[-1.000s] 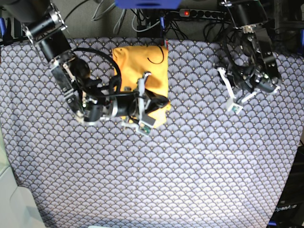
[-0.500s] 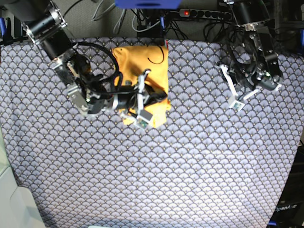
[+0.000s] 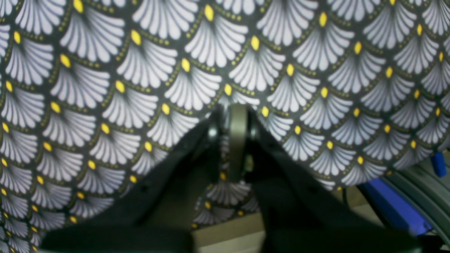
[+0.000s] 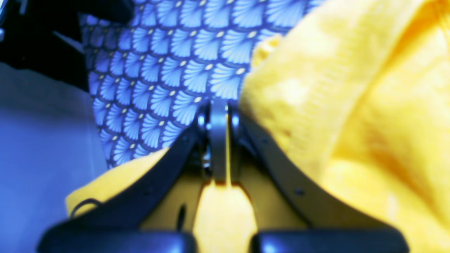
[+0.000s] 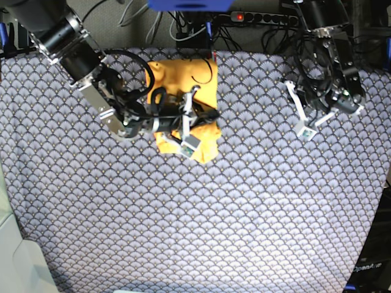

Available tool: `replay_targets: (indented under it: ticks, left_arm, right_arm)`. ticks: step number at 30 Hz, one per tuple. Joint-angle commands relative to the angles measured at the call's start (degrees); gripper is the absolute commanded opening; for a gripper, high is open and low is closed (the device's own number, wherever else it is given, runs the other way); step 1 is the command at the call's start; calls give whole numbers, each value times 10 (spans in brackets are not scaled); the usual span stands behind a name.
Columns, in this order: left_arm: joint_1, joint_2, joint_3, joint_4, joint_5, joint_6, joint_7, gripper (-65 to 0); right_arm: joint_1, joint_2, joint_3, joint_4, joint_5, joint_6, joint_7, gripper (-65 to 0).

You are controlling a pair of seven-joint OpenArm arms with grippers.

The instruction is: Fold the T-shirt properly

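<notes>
Your T-shirt (image 5: 186, 91) lies folded into a narrow yellow-orange block at the far middle of the table (image 5: 244, 213), on the fan-patterned tablecloth (image 5: 256, 183). Its far edge sits close to the table's far edge, and its near end is bunched and lifted under your right arm.

Your right gripper (image 5: 188, 125) reaches in from the left and sits over the near part of the shirt. In the right wrist view, the right gripper (image 4: 219, 140) has its jaws pressed together with a thin strip of yellow cloth showing between them, so you have the shirt pinched. More yellow cloth lies below the jaws, and a thick, rumpled fold of the T-shirt (image 4: 351, 123) rises just right of them, touching the right finger. To the left of the jaws you see bare tablecloth (image 4: 158, 70).

Your left gripper (image 5: 303, 113) hangs over the far right of the table, well apart from the shirt. In the left wrist view, the left gripper (image 3: 237, 140) has its jaws brought together with nothing between them, and only tablecloth (image 3: 140, 88) lies beneath and around them.
</notes>
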Motion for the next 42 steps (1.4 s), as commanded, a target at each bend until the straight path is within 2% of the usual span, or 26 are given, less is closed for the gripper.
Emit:
replay_targets:
  ticks: [1,7,14,18,22,32,35,39,42]
  left_arm:
    - [-4,-5,-1,9,1,-1,3,-611]
    - [-4,-5,-1,9,1,-1,3,-611]
    - [5,-5,-1,9,0,-1,3,-611]
    - [6,-5,-1,9,0,-1,3,-611]
    - [18,-8,-1,10,0,-1,3,-611]
    - [27,-21,-1,10,0,-1,3,-611]
    - [27,-22,-1,13,0,-1,3,-611]
    - [37,-22,-1,48,0,-1,3,-611]
    - [50,-22,-1,83,0,-1,3,-611]
  right_arm:
    - [9,1,3,21,11,4,1,-650]
    - [34,1,5,100,11,4,-63,-650]
    - [71,-4,3,67,11,4,-66,-650]
    - [86,-12,-1,9,10,4,-29,-650]
    - [105,-21,-17,-59,-15,4,11,-650]
    - [108,-42,-17,-132,-65,4,46,-650]
    - [107,-25,-16,-91,-65,4,31,-650]
    - [94,4,-11,40,-65,4,-46,-650]
    - [63,29,20,153,-65,4,-94,-650]
